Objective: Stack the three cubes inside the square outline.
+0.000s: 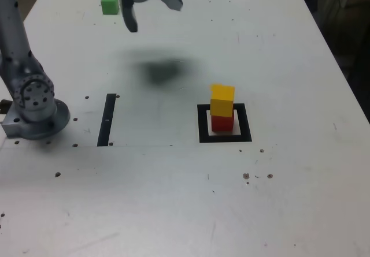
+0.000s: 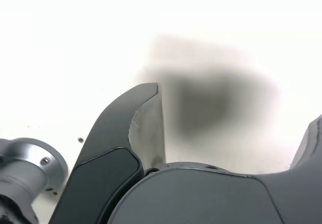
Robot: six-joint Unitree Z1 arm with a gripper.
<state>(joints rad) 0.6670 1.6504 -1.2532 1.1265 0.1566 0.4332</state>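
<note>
In the exterior view the yellow cube [image 1: 222, 100] sits on the red cube [image 1: 222, 122], turned slightly askew, inside the black square outline [image 1: 202, 124]. The green cube [image 1: 109, 4] lies alone at the table's far left corner. My gripper [image 1: 155, 15] hangs high above the table, to the right of the green cube and well left of the stack, with its jaws spread wide and nothing between them. The wrist view shows one dark finger [image 2: 143, 121], the edge of the other finger [image 2: 309, 146], and only bare white table with my shadow between them; no cube shows there.
The arm's grey base [image 1: 34, 110] stands at the exterior view's left edge. A narrow black strip [image 1: 107, 119] lies between the base and the outline. Small dark holes [image 1: 254, 176] dot the white table.
</note>
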